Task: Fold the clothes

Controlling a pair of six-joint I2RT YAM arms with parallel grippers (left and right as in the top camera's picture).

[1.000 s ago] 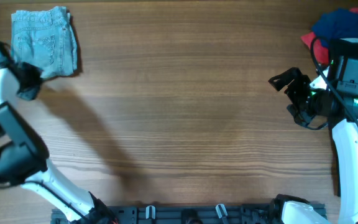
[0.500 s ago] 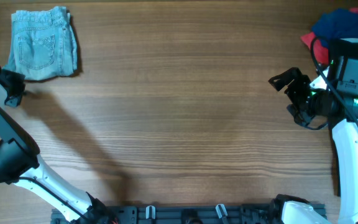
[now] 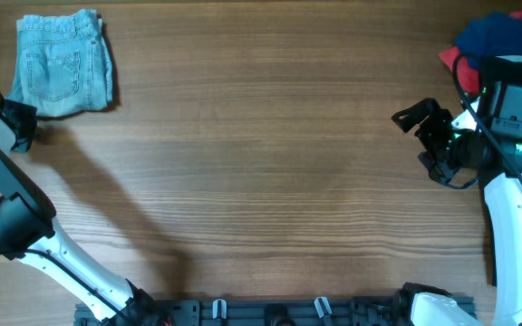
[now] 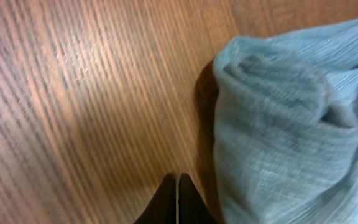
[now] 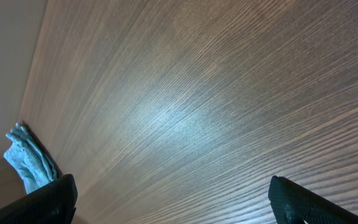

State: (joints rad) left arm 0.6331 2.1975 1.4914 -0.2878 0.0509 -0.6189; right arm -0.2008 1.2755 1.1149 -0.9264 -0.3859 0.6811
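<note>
Overhead: the jeans (image 3: 64, 65) lie folded at the surface's (image 3: 261, 181) far left corner, so one piece looks done. A blue-and-red pile (image 3: 492, 36) at far right is not yet folded, partly hidden by the right arm.

Left wrist: the left gripper (image 4: 177, 196) is pinched closed and empty, just beside the jeans.

Right wrist: the right gripper (image 5: 166, 199) gapes wide over bare wood.
</note>
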